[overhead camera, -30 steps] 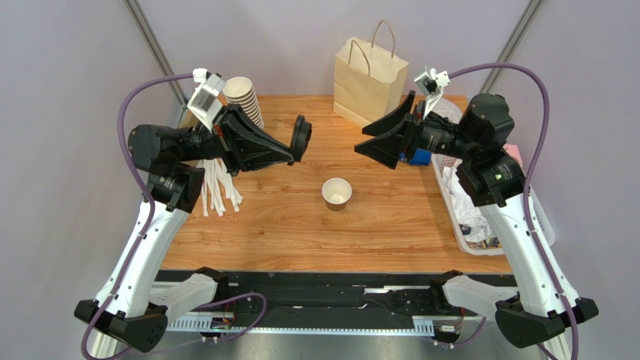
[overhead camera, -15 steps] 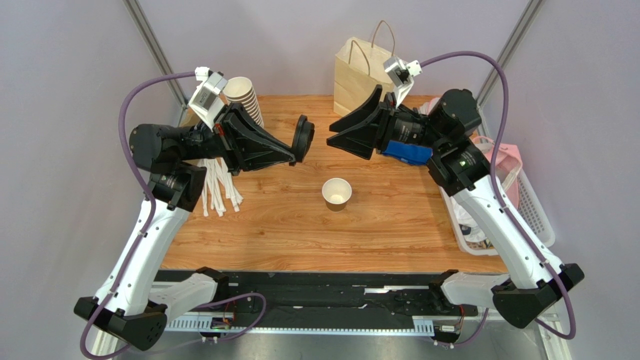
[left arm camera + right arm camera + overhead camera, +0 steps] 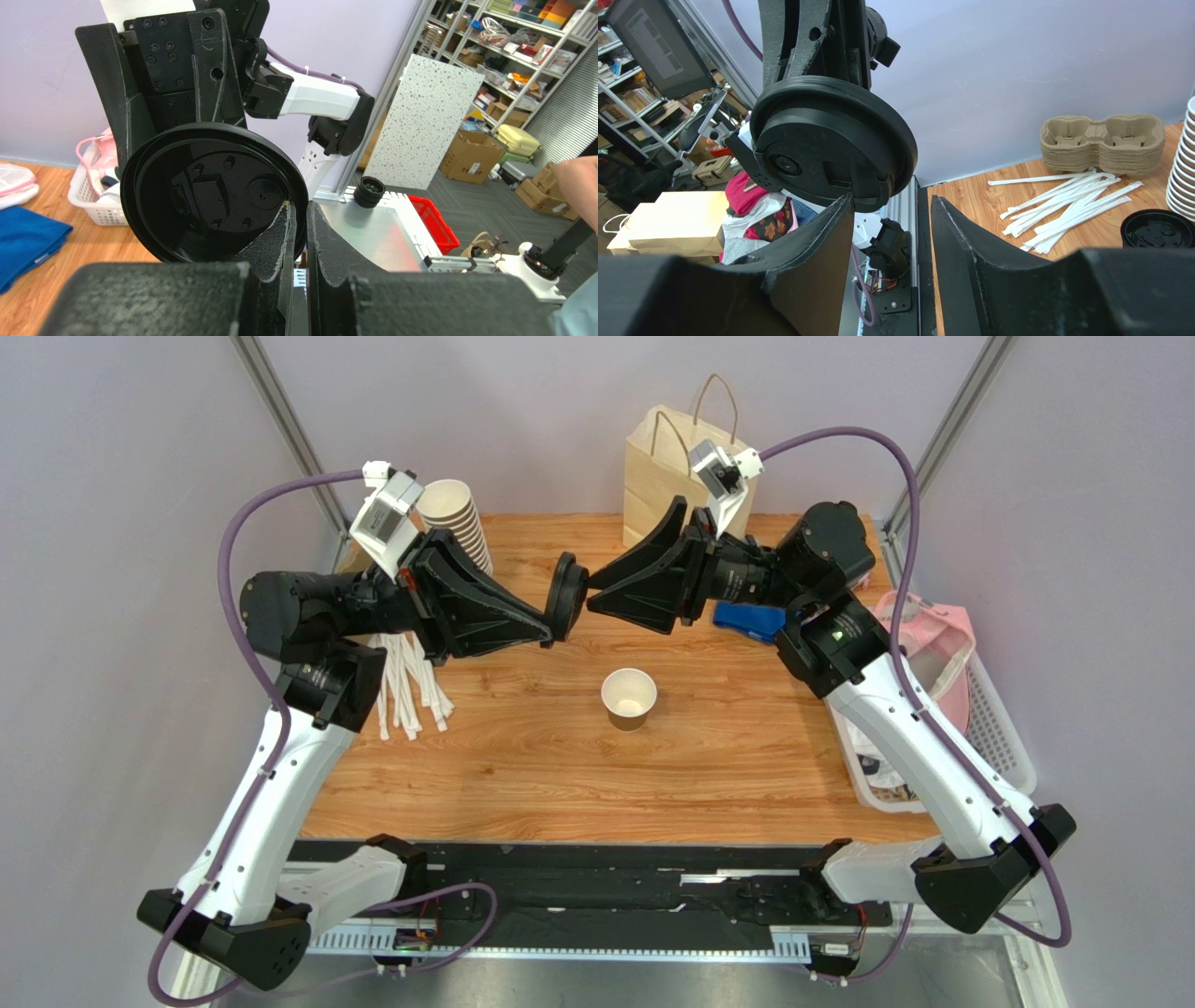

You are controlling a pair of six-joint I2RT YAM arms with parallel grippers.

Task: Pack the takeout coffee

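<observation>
Over the tabletop [image 3: 533, 756], my left jaws clench the lid [image 3: 565, 597] by its rim; my right jaws, parted, should straddle the opposite rim squarely before closing.

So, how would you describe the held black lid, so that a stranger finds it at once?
Look above the middle of the wooden table. There the left claw pinches a round black plastic lid by its rim, so that the lid stands on edge. Unlike the other black lid, which lies flat on the table, it hangs in the air.
</observation>
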